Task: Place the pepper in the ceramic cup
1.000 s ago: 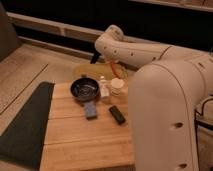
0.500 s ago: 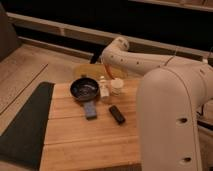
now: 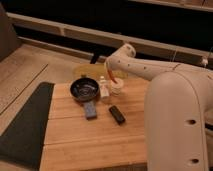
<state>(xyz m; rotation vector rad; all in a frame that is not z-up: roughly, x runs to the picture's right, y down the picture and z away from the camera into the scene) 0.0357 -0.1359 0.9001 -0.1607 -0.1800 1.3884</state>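
Note:
The pepper [image 3: 114, 80] is a thin orange-red sliver hanging just over the rim of the ceramic cup [image 3: 117, 90], a small white cup on the wooden table. My gripper [image 3: 111, 74] reaches down from the white arm above the cup and is shut on the pepper's upper end. The pepper's lower tip is over the middle of the cup's top; I cannot tell whether it touches.
Left of the cup stand a small clear bottle [image 3: 104, 90] and a dark round bowl [image 3: 84, 90]. A blue block [image 3: 90, 109] and a black bar [image 3: 117, 114] lie nearer the front. The wooden table [image 3: 95, 142] has a dark mat [image 3: 25, 125] to its left.
The gripper with the pepper has come down and slightly left, from above the cup to just over its rim.

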